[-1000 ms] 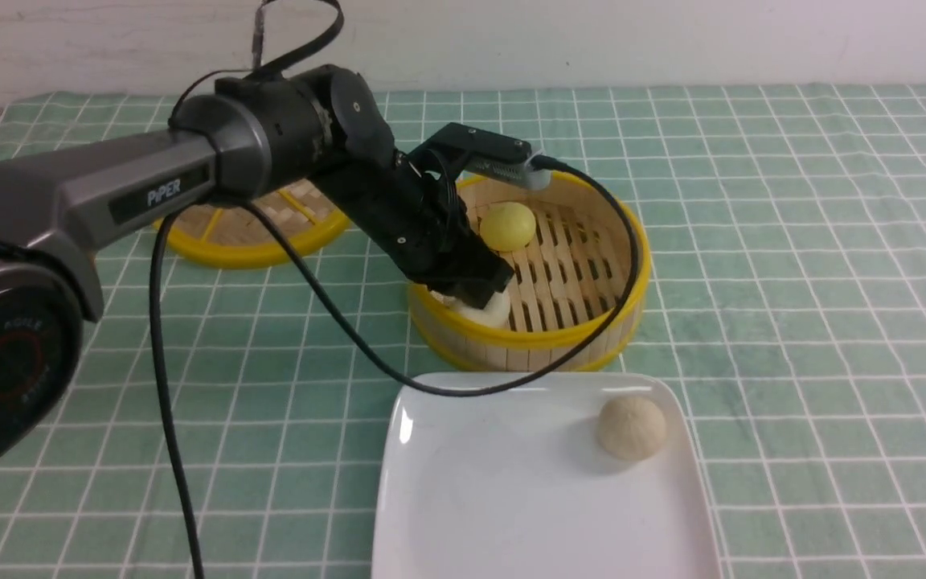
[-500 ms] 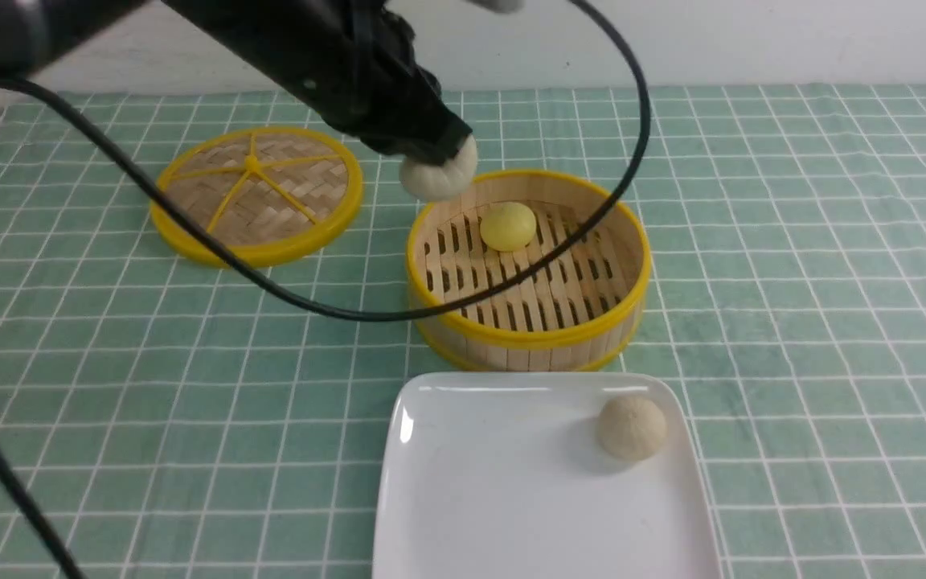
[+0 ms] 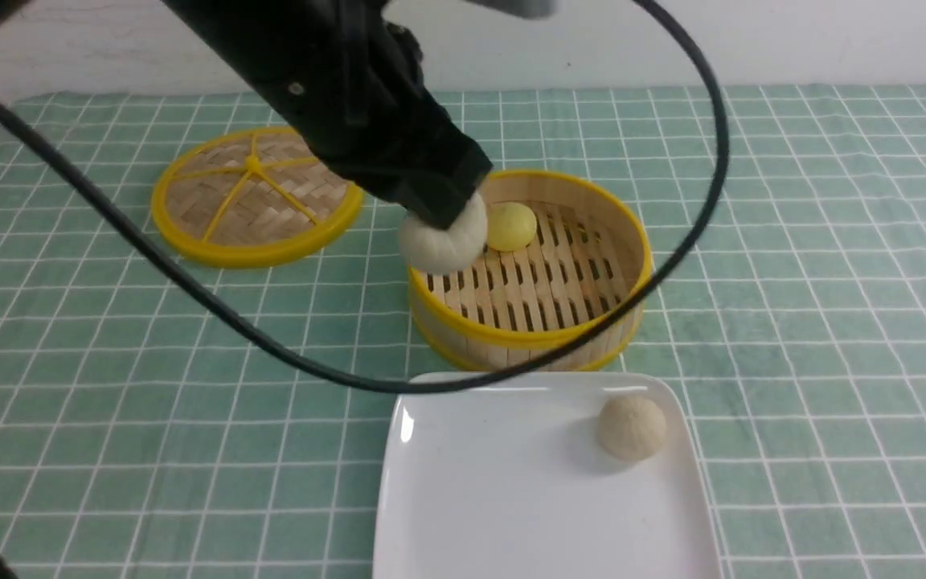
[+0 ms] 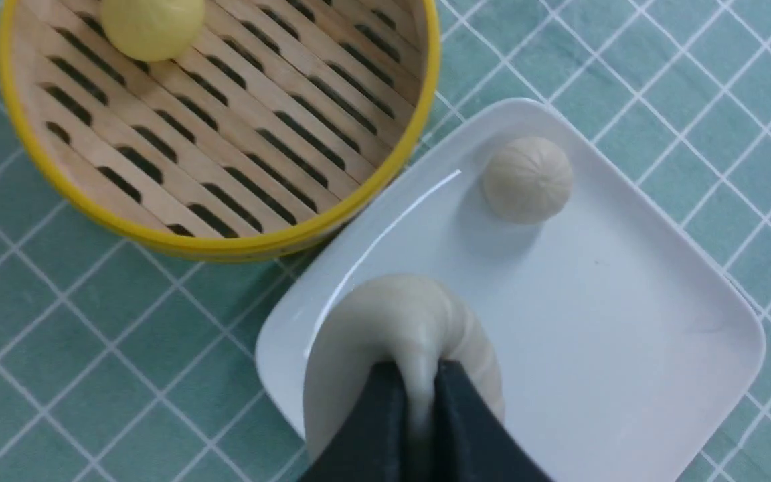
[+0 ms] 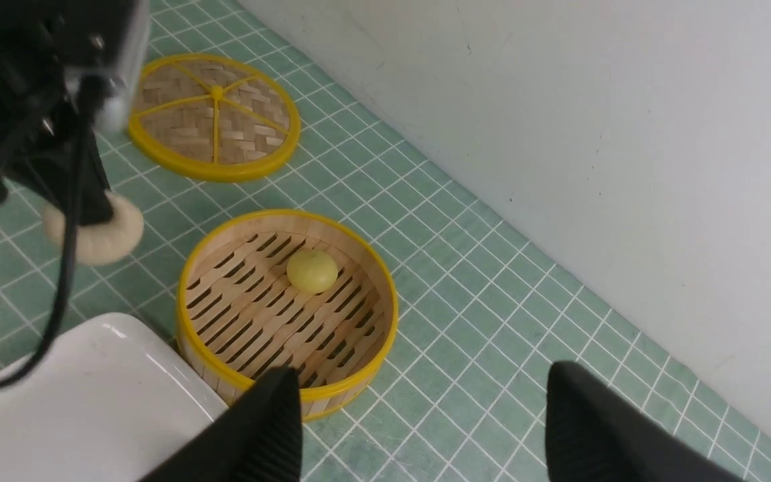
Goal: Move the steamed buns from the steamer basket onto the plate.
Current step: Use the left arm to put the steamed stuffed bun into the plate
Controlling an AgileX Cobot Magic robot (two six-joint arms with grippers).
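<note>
Buns are split three ways. One cream bun (image 3: 443,237) hangs in the air, pinched in the left end effector (image 3: 439,201). A second cream bun (image 3: 631,427) sits on the plate (image 3: 511,490) near its far right corner. The yellow bun (image 3: 510,226) lies in the basket (image 3: 527,338), toward its far side.

The coming move turns on where the held bun is relative to the plate. From the front it shows against the basket's left rim, clear of the surface, with the plate nearer the robot and somewhat to the right. The left wrist view looks down past the bun (image 4: 399,328) onto a corner of the plate (image 4: 626,281), so it is probably close to being over that edge. The height makes this hard to judge. The bare middle of the plate looks like the safest place to put it, apart from the bun already there.

The left fingers (image 4: 372,415) are nearly closed on the bun, and the dough bulges out around them, so it is soft and deforms easily. It is a pale, pleated dome, round with no long axis, so approach angle matters little.

The right end effector (image 5: 422,375) is spread wide and empty, well above the surface out of the front view to the right. The left arm is the one placed to finish this bun. A black cable (image 3: 270,346) loops low in front of the basket and plate. A lid (image 3: 254,193) lies to the left.
</note>
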